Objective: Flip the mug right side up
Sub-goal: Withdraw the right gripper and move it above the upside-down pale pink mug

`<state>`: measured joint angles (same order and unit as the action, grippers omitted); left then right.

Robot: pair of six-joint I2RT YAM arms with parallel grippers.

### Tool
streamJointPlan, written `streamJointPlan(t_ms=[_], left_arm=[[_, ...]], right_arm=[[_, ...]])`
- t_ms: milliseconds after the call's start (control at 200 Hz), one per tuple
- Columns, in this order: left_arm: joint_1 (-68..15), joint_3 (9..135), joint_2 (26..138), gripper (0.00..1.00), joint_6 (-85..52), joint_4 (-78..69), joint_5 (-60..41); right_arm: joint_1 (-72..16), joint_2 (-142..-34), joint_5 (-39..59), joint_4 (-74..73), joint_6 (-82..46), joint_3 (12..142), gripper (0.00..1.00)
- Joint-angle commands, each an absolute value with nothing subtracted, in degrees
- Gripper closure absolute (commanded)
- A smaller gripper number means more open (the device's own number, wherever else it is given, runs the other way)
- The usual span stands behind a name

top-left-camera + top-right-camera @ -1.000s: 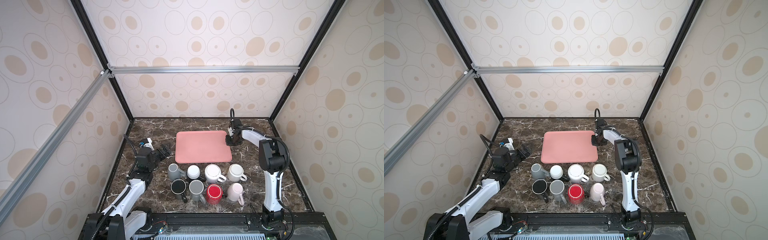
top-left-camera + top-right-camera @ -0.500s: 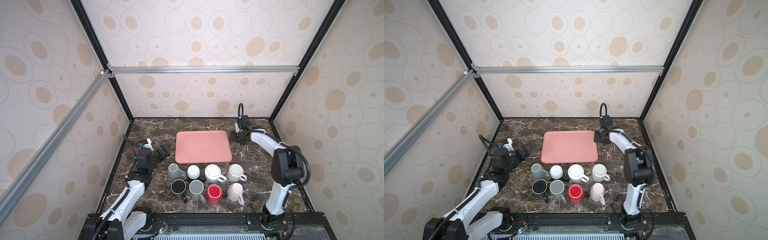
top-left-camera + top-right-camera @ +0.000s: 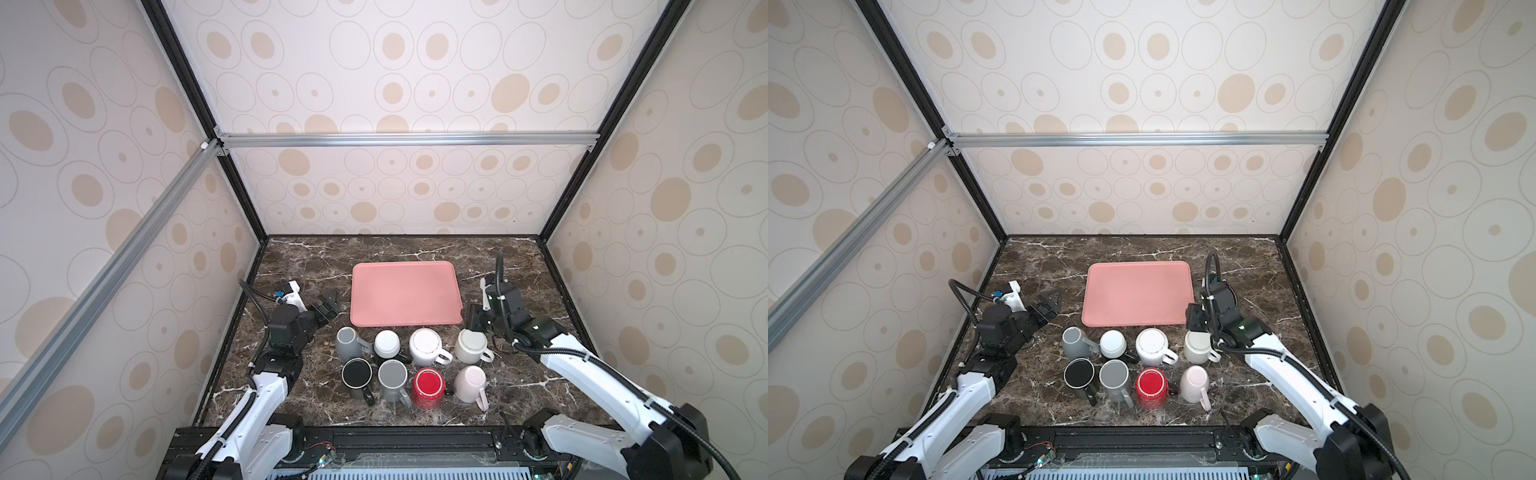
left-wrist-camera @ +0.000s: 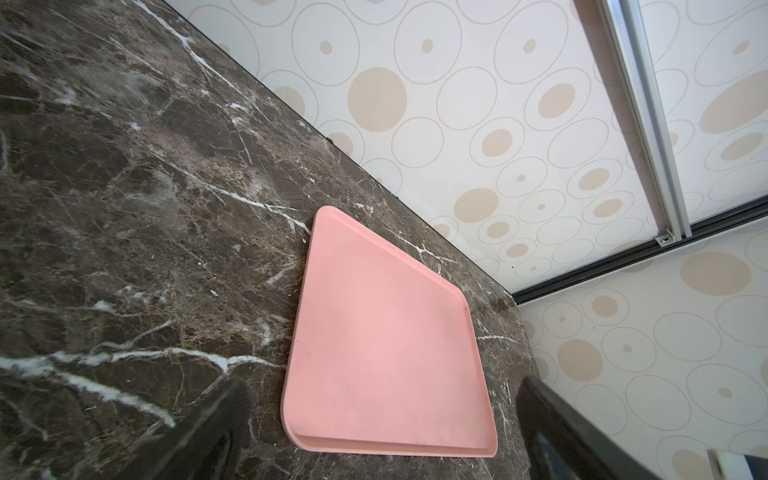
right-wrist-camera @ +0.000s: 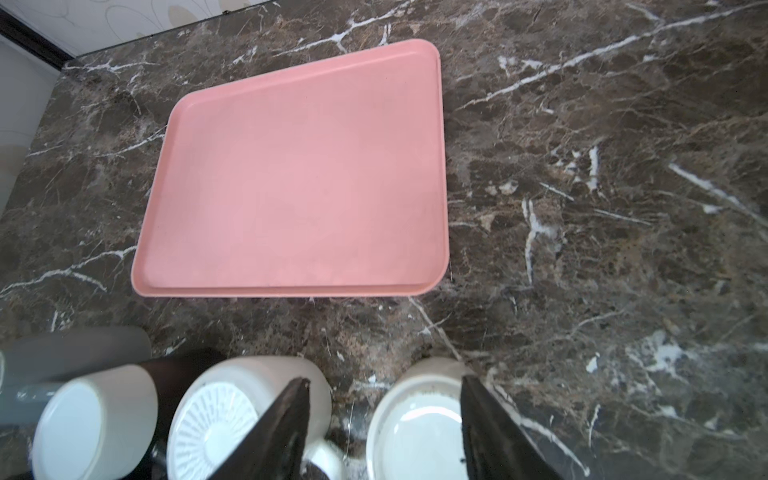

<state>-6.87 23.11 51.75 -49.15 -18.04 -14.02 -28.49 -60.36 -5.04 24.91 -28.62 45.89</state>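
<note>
Several mugs stand base up in two rows in front of the pink tray [image 3: 405, 291]. The back row ends at the right with a cream mug [image 3: 470, 345] [image 3: 1198, 344], handle to the right. My right gripper [image 3: 474, 319] [image 3: 1196, 319] hovers open over the far side of this mug. In the right wrist view its fingers [image 5: 286, 419] straddle the mug's base [image 5: 415, 419], and contact cannot be told. The white mug [image 5: 216, 424] sits just beside one finger. My left gripper [image 3: 328, 305] [image 4: 382, 384] stands open and empty left of the tray.
The other mugs are grey [image 3: 347, 343], white [image 3: 386, 344], white [image 3: 424, 346], black [image 3: 356, 372], grey [image 3: 392, 374], red [image 3: 428, 382] and pink [image 3: 470, 380], close together. The tray [image 3: 1138, 291] holds nothing. Patterned walls enclose the marble table [image 3: 511, 266].
My right arm swung from the tray's far right corner toward the front, down to the cream mug, and its jaws opened wider. The left arm barely moved.
</note>
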Motion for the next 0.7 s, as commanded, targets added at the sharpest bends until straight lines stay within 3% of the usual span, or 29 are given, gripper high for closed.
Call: streamJointPlan(t_ms=[0,200,565,695], left_arm=[[-7.23,23.12,50.29,0.01,-49.79,-20.40,-13.01],[-7.14,23.41,51.59,0.01,-51.04,-20.14,-13.81],[-7.12,25.14,55.63,0.01,-51.97,-19.52,-15.68],[-7.09,24.92,55.83,0.00,-52.21,-19.90,-15.55]], right_arm=[[-31.96,-54.08,-2.74,33.13,-31.23,42.96,0.40],[-40.44,-47.11,-6.56,46.90,-37.36,42.18,0.40],[-52.77,-47.10,-9.84,59.57,-45.20,42.02,0.40],[-54.16,-49.18,-9.92,60.36,-46.14,40.51,0.33]])
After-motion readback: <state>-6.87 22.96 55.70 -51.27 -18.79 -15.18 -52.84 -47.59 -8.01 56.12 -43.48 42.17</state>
